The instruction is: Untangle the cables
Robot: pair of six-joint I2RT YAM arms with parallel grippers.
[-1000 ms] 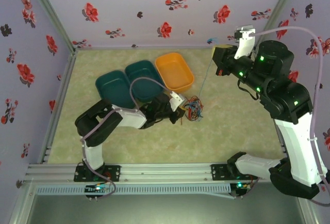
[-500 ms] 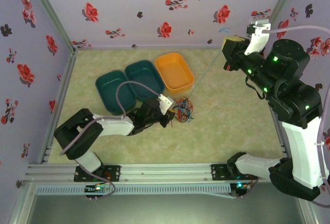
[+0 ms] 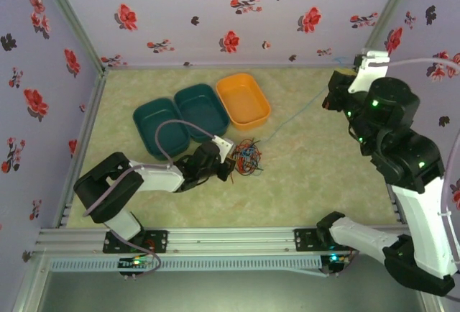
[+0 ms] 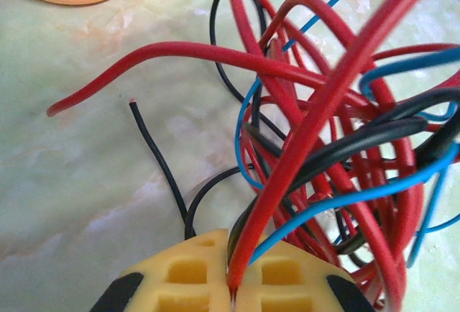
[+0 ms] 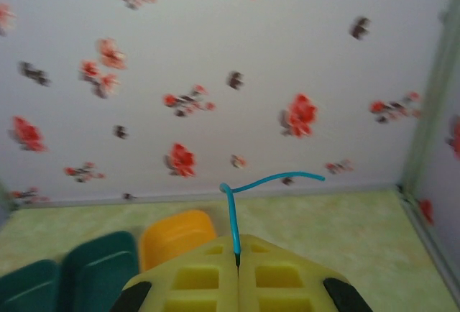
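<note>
The cables [image 3: 248,156] are heaped on the table [image 3: 316,175], just beside the orange tray [image 3: 244,98] and teal trays [image 3: 159,124], outside them. A red strand [image 4: 305,161] is pinched in the clenched left gripper [image 4: 231,294], and a blue cable [image 5: 233,218] is clamped in the right gripper [image 5: 237,263].

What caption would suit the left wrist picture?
The left end effector shut on one red cable amid the tangled cables.

On the bench [image 3: 323,175], the cables [image 3: 246,156] lie tangled near centre. The left tray [image 3: 149,119], middle tray [image 3: 200,107] and right tray [image 3: 243,100] stand in a row from its ten to twelve o'clock. The left gripper [image 3: 231,162] meets the tangle at nine o'clock. One strand [image 3: 295,116] runs toward two o'clock into the right gripper [image 3: 332,90].
</note>
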